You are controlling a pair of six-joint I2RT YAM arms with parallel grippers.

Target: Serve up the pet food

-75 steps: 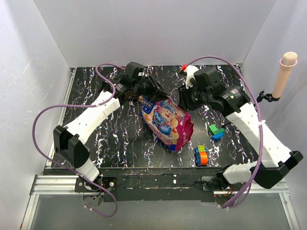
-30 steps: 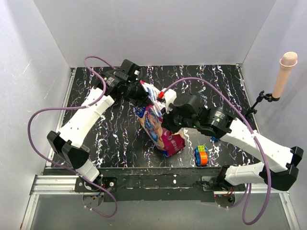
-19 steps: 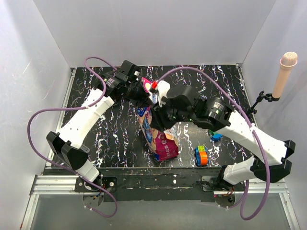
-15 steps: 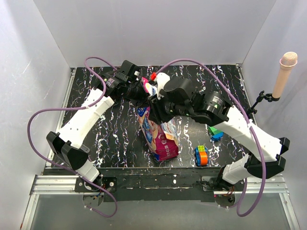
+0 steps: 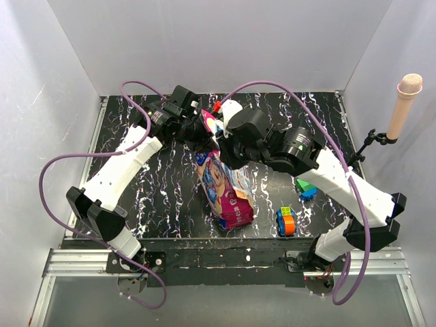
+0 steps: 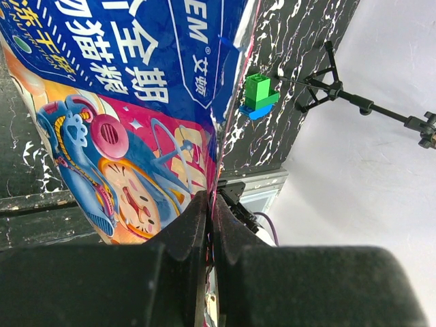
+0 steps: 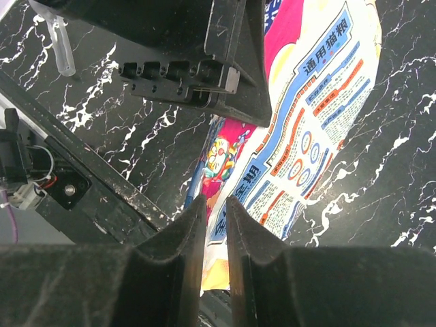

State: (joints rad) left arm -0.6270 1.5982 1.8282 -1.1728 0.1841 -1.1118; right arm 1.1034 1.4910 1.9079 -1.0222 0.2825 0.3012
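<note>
The glossy magenta-and-blue cartoon bag (image 5: 225, 185) stands tilted mid-table. No kibble shows; it is hidden inside the bag. My left gripper (image 5: 203, 128) is shut on the bag's top edge, which its wrist view shows as thin film (image 6: 122, 102) pinched between the jaws (image 6: 210, 204). My right gripper (image 5: 219, 144) is right beside it at the top of the bag. In the right wrist view its fingers (image 7: 212, 204) stand a narrow gap apart over the bag's printed side (image 7: 320, 102). Bag print fills the gap. They do not pinch it yet.
A green-and-blue toy block (image 5: 306, 187) and a multicoloured block (image 5: 286, 221) lie right of the bag; the green one also shows in the left wrist view (image 6: 259, 92). A microphone (image 5: 403, 102) on a black stand (image 6: 340, 99) is at the right wall. White walls enclose the table.
My right arm has swung left from the table's right side to the bag's top, beside my left gripper. The left gripper drew the bag's top slightly left, and the bag now stands narrower.
</note>
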